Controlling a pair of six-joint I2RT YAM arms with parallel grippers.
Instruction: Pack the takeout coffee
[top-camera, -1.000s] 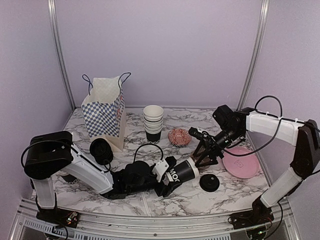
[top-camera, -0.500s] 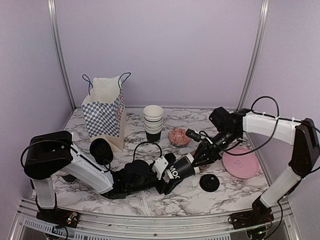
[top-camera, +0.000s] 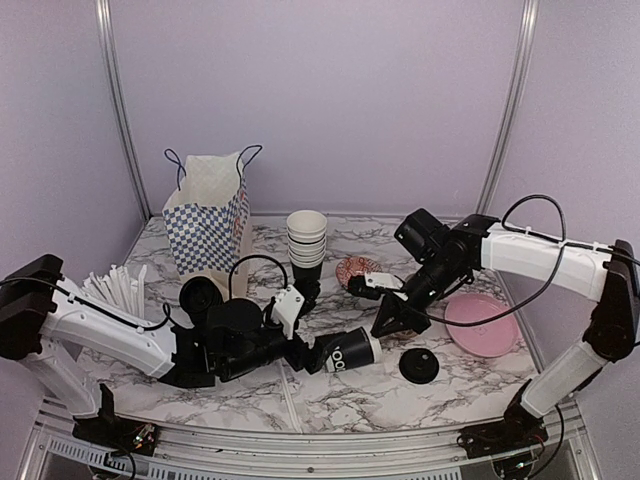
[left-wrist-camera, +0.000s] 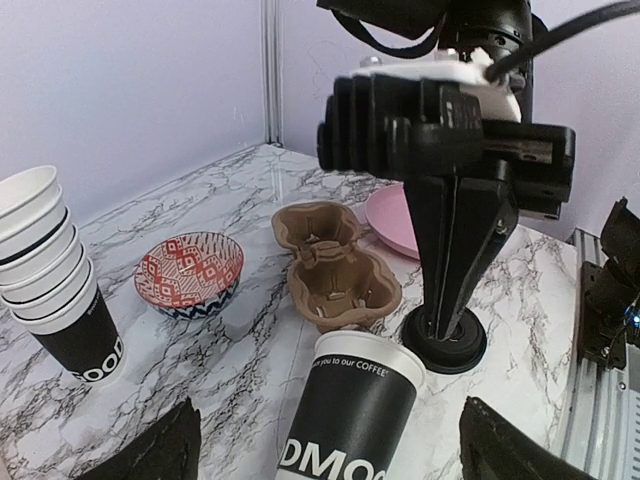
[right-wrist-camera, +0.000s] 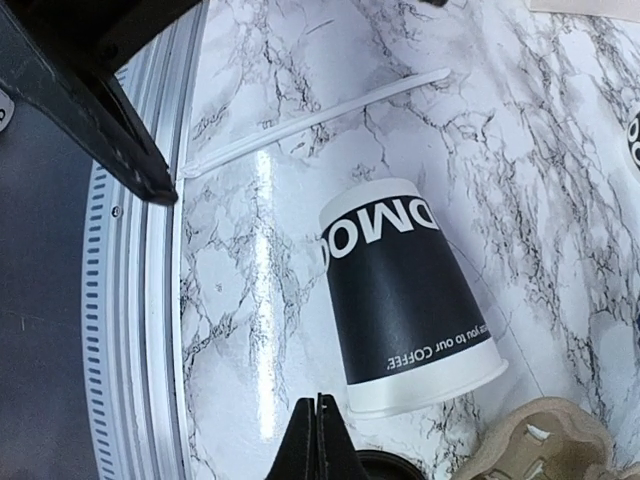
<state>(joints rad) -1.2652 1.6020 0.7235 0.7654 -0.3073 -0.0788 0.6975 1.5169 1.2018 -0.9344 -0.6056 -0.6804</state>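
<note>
The takeout coffee cup (top-camera: 350, 351) lies on its side on the marble table, black with white print and a white rim, with no lid on it. It also shows in the left wrist view, cup (left-wrist-camera: 350, 420), and the right wrist view, cup (right-wrist-camera: 405, 295). My left gripper (top-camera: 308, 355) is open; the cup lies below and clear of its wide-set fingers (left-wrist-camera: 150, 450). A black lid (top-camera: 418, 365) lies flat to the right of the cup. My right gripper (top-camera: 384, 327) is shut and empty, its tips just off the cup's rim and over the lid's (left-wrist-camera: 445, 338) edge.
A checkered paper bag (top-camera: 210, 222) stands at the back left. A stack of cups (top-camera: 306, 245), a patterned bowl (top-camera: 355, 271) and a pink plate (top-camera: 482, 325) sit farther back and right. A brown pulp carrier (left-wrist-camera: 335, 270) lies behind the cup. Black lids (top-camera: 201, 296) and white stirrers (top-camera: 120, 288) lie left.
My left arm has drawn back leftward and opened wider, leaving the cup lying on the table. My right gripper has shut and moved left toward the cup's rim.
</note>
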